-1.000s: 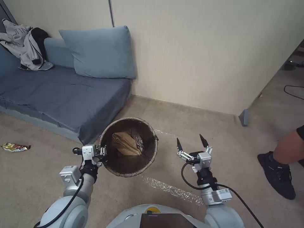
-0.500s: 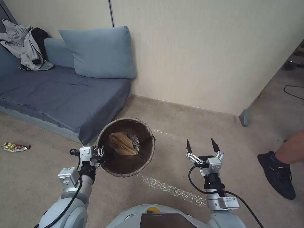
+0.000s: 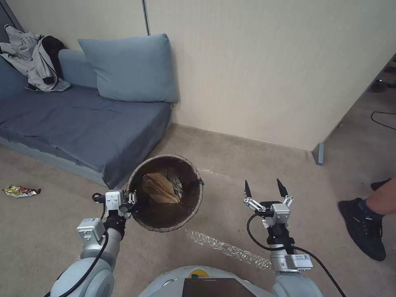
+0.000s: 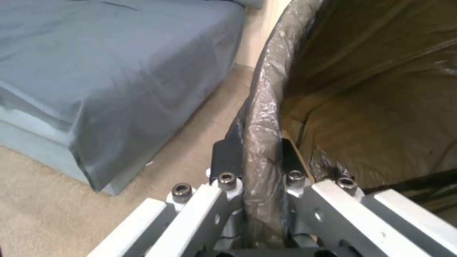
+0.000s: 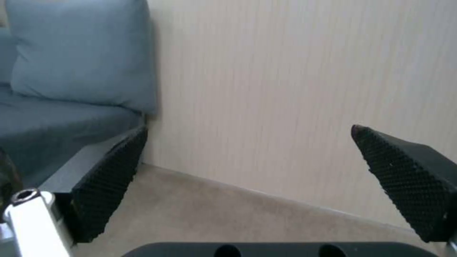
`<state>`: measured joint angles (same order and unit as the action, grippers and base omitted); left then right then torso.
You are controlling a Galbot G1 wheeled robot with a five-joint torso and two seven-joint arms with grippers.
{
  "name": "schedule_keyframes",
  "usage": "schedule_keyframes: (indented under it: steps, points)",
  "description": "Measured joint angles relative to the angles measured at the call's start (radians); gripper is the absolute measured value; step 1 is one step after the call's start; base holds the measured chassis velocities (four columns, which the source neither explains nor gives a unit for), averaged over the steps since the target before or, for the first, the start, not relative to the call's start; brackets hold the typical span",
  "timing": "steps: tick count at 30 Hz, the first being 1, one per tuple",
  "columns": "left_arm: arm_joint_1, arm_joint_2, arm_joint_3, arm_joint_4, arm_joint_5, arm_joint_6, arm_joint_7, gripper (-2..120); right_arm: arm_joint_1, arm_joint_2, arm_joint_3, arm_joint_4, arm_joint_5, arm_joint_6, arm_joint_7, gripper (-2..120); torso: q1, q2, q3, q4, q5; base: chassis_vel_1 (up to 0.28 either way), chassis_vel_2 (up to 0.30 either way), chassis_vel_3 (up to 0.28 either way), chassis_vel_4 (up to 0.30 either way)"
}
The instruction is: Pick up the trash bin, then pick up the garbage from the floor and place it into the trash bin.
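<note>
Sofa with blue cushion against the wall, carpet in front. Trash bin held off the floor beside the sofa's corner, tan paper inside. Left gripper clamped on the bin's bag-covered left rim, one finger each side. Right gripper empty, fingers spread wide, beside the bin. Gold wrapper on the carpet, far left.

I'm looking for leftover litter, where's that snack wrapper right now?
In the head view the wrapper lies on the carpet at the far left, in front of the sofa and left of the bin.
</note>
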<state>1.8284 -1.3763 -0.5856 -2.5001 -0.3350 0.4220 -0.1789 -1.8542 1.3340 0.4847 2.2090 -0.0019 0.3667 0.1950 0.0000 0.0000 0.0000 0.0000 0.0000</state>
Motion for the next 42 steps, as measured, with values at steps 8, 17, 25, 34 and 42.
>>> schedule_keyframes:
  steps: [8,17,25,34,42]
  points:
    - [-0.003,-0.003,0.003,0.0,0.0,0.0,0.001,2,0.003,-0.003,0.0,-0.002,0.002,-0.01,0.0,100,0.0,0.0,0.0,0.0002,0.0,0.0,0.0,0.0,0.0]
    - [-0.002,-0.004,0.004,0.0,0.0,0.0,0.001,2,0.011,-0.002,-0.009,-0.015,0.003,-0.016,0.002,100,0.0,0.0,0.0,0.0,0.0,0.042,0.038,0.041,0.036]
    - [-0.002,-0.006,0.006,0.0,0.0,0.0,0.001,2,0.012,-0.002,-0.01,-0.018,0.004,-0.017,0.006,100,0.0,0.0,0.0,0.0001,0.0,0.047,0.062,0.065,0.06]
    - [-0.003,-0.005,0.006,0.0,-0.001,0.0,0.001,2,0.017,-0.003,-0.018,-0.016,0.01,-0.032,0.015,100,0.0,0.0,0.0,0.0,0.0,0.058,0.056,0.066,0.07]
    - [-0.003,-0.005,0.006,0.0,-0.002,0.0,0.001,2,0.024,-0.006,-0.02,-0.016,0.01,-0.038,0.019,100,0.0,0.0,0.0,0.0002,0.0,0.063,0.063,0.07,0.057]
